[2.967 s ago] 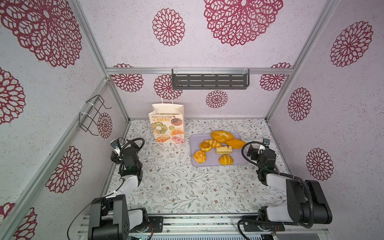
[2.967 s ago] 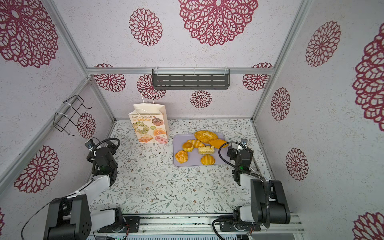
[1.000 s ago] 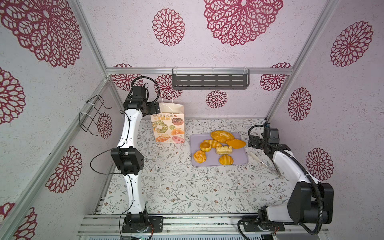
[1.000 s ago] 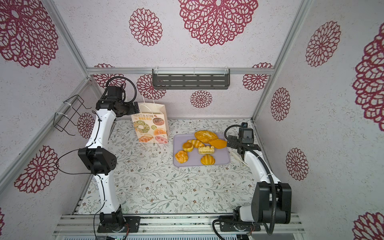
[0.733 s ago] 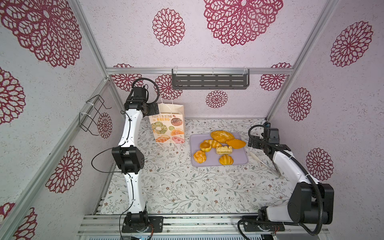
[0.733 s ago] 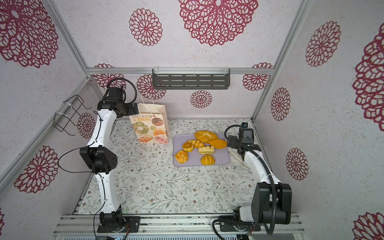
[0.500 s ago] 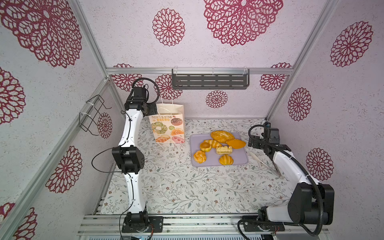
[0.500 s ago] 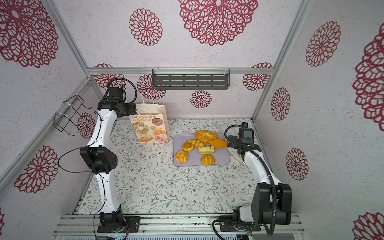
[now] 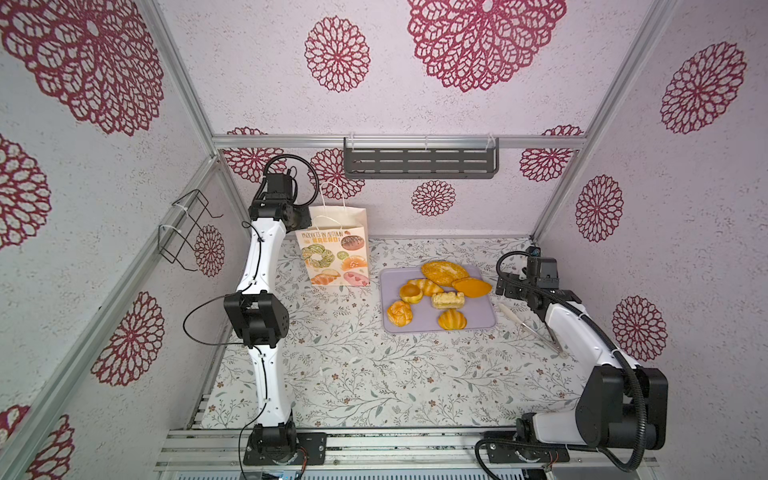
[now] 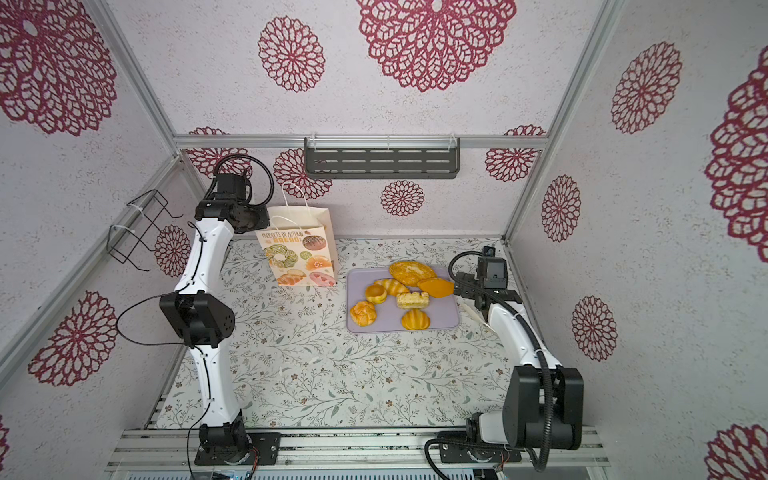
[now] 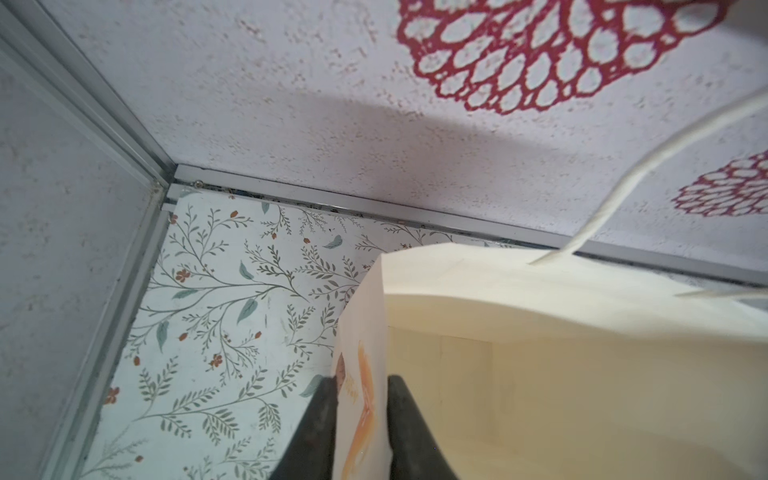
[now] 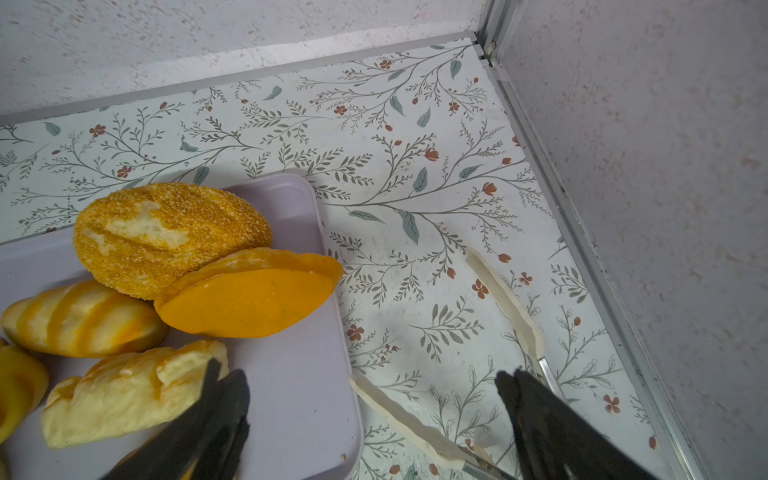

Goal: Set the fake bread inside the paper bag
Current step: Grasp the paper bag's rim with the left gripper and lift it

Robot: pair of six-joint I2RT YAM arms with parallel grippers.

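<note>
**A:** While the left arm is standing tall at the back left corner, what is the left gripper [image 11: 360,380] doing?

**B:** It is pinching the paper bag [image 9: 334,257]. In the left wrist view one dark finger [image 11: 316,428] is pressing on the printed outside of the bag's wall. Its partner is pressing on the plain inside, with the paper sandwiched between them near the top edge.

**A:** How is the bag sitting?

**B:** It is standing upright on the floral tabletop [image 9: 340,374] with its mouth gaping open. In both top views the printed front is facing the camera. It is sitting just left of the lilac tray [image 9: 478,328], with a narrow strip of tabletop showing between them.

**A:** And the fake bread [image 9: 447,300]?

**B:** All seven pieces are lying on the tray. The seeded loaf [image 12: 170,237] is sitting at the back. The orange oval loaf [image 12: 249,299] is leaning against it, near the tray's right rim.

**A:** What about the right side?

**B:** The right gripper [image 12: 361,370] is hovering low over the tray's right edge with its fingers spread wide, gripping nothing. One finger is showing in front of the pale slice [image 12: 120,390], and I cannot tell whether they are touching. The other finger is hanging over the tongs [image 12: 509,297], which are lying on the tabletop just right of the tray.
</note>
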